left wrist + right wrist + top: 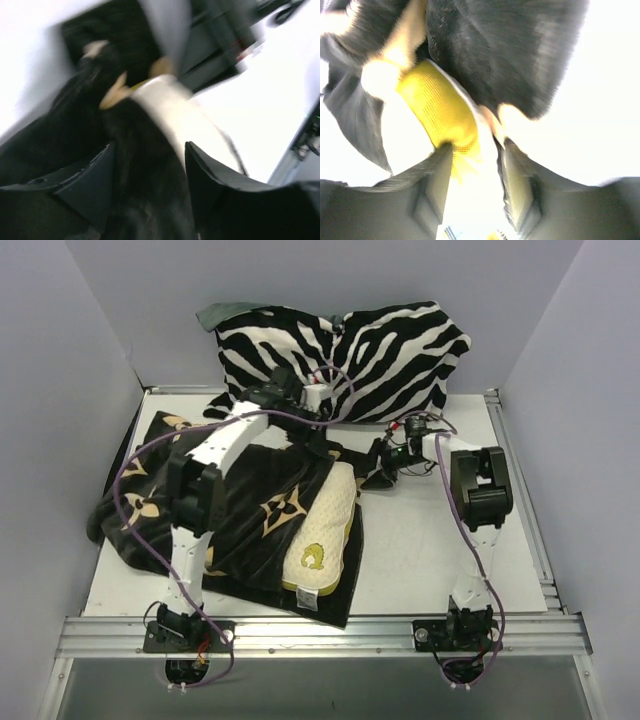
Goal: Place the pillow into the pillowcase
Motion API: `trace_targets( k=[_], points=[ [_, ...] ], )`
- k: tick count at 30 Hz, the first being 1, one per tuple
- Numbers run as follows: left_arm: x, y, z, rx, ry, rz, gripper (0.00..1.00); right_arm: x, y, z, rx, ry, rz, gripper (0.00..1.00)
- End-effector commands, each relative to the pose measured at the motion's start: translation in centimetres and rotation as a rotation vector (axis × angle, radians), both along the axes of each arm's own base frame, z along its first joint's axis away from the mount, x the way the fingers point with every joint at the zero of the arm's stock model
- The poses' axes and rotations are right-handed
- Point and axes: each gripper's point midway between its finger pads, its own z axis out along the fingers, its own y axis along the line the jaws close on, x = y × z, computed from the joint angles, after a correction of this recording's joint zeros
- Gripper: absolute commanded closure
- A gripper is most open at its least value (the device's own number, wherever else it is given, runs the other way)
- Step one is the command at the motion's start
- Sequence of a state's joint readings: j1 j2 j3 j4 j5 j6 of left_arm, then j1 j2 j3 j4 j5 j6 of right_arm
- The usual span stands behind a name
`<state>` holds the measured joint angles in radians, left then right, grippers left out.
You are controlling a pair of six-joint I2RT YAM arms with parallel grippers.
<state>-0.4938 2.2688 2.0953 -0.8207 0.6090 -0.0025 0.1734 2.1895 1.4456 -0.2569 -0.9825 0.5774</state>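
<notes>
The black pillowcase [240, 505] with tan motifs lies spread over the left half of the table. The cream-yellow pillow [320, 525] sits partly inside it, its logo end bare toward the front. My left gripper [318, 430] reaches down at the far end of the case. In the left wrist view, this gripper [150, 145] is open with black pillowcase fabric [145, 190] between its fingers, and the pillow [175, 107] runs beyond them. My right gripper [375, 472] is at the pillow's far right corner. It [475, 145] is open, the pillow's yellow edge band [437, 112] at its left finger and the pillowcase [505, 55] above.
A large zebra-striped cushion [345, 350] leans against the back wall behind both grippers. White walls close in the table on the left, right and back. A metal rail [320, 632] runs along the front edge by the arm bases.
</notes>
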Motion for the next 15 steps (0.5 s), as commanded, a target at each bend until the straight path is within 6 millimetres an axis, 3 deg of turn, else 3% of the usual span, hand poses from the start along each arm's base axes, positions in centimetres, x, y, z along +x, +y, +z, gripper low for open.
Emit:
trace_targets(
  k=[1, 2, 4, 5, 8, 9, 10, 12, 13, 14, 15],
  points=[
    [1.7, 8.6, 9.2, 0.064, -0.224, 0.112, 0.32, 1.2, -3.0, 4.9, 0.001, -0.131, -0.056, 0.51],
    [1.3, 10.9, 7.0, 0.175, -0.235, 0.106, 0.32, 0.3, -3.6, 5.1, -0.008, -0.103, -0.059, 0.49],
    [0.4, 12.6, 6.1, 0.239, -0.246, 0.100, 0.32, -1.2, -3.5, 6.3, 0.000, -0.107, -0.035, 0.46],
    [0.1, 13.9, 4.1, 0.326, -0.233, 0.110, 0.32, -2.8, -2.8, 6.0, 0.004, -0.068, -0.012, 0.46],
    [0.8, 14.4, 0.9, 0.389, -0.168, 0.154, 0.31, -5.3, -1.1, 6.3, 0.030, -0.040, 0.052, 0.45],
    [1.6, 14.7, 0.5, 0.414, -0.172, 0.181, 0.31, -6.6, 0.0, 5.7, 0.031, -0.012, 0.090, 0.45],
    [2.1, 14.6, -1.5, 0.431, -0.135, 0.187, 0.31, -7.2, 0.6, 5.3, 0.030, 0.004, 0.108, 0.44],
    [3.0, 13.9, -2.2, 0.406, -0.111, 0.202, 0.32, -8.1, 1.4, 4.1, 0.027, 0.032, 0.141, 0.45],
    [3.2, 13.5, -3.9, 0.409, -0.077, 0.196, 0.34, -8.6, 2.3, 3.8, 0.023, 0.035, 0.171, 0.45],
    [3.3, 13.0, -4.3, 0.391, -0.062, 0.192, 0.35, -8.7, 2.6, 3.4, 0.019, 0.036, 0.180, 0.45],
    [3.3, 12.3, -4.7, 0.369, -0.045, 0.177, 0.45, -8.7, 2.9, 2.6, 0.014, 0.056, 0.184, 0.46]
  ],
)
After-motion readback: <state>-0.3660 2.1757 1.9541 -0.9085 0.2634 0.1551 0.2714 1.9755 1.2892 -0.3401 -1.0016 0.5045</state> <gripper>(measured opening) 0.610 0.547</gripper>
